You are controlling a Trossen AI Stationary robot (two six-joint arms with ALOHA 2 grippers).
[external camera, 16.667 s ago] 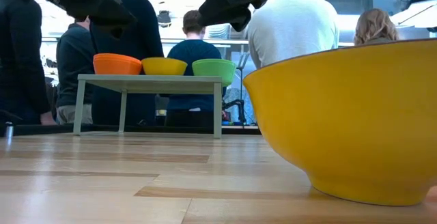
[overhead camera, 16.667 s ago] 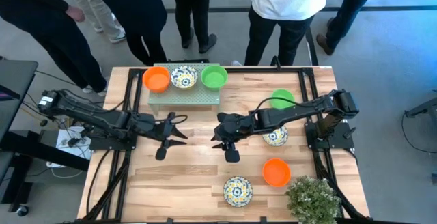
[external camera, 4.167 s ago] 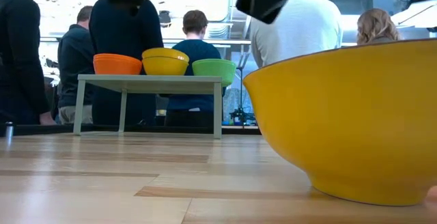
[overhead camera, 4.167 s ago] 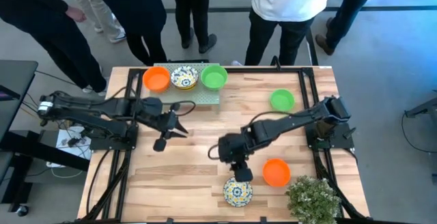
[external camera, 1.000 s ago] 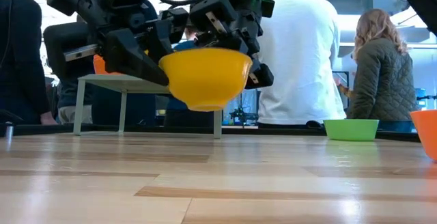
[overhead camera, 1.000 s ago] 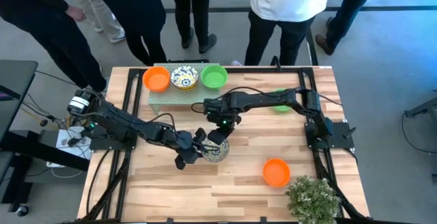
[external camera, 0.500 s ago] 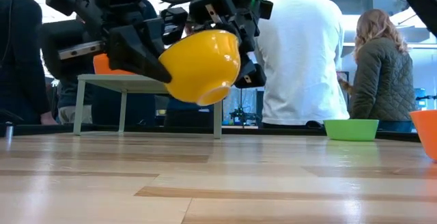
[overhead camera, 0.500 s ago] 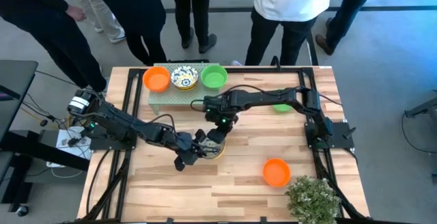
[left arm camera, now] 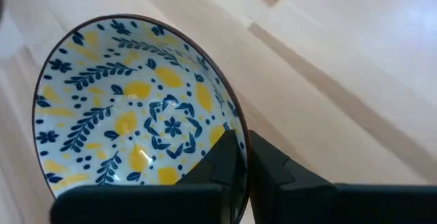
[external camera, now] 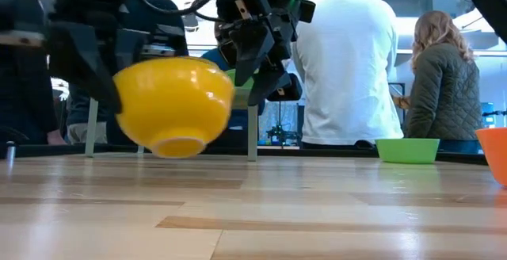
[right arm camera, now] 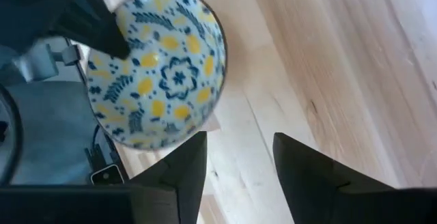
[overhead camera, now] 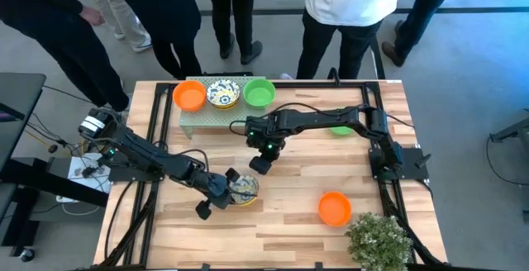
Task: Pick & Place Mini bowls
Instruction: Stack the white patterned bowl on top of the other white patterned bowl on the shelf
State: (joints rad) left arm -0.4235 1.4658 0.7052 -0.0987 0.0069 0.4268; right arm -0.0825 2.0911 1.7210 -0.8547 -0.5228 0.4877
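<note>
Yellow outside and blue-and-yellow floral inside, the patterned bowl (overhead camera: 242, 190) hangs in the left tool (left arm camera: 242, 157), whose two fingers pinch its rim, one inside and one outside, so the whole weight rides on that thin edge. In the low view the bowl (external camera: 173, 106) is clear of the bench (external camera: 317, 212), low over it, well in front of the rack (overhead camera: 223, 112). The right tool (overhead camera: 259, 163) hovers between bowl and rack with its fingers spread and nothing between them. On the rack sit an orange bowl (overhead camera: 189, 96), a stack of two floral bowls (overhead camera: 222, 93) and a green bowl (overhead camera: 259, 92); a second green bowl (overhead camera: 340, 127) and a second orange bowl (overhead camera: 335, 208) rest on the bench to the rack's right. The likely trouble: a rim pinch can let the bowl swing or slip if the arm moves sharply, and the nearby right arm could clip it on the way to the rack.
</note>
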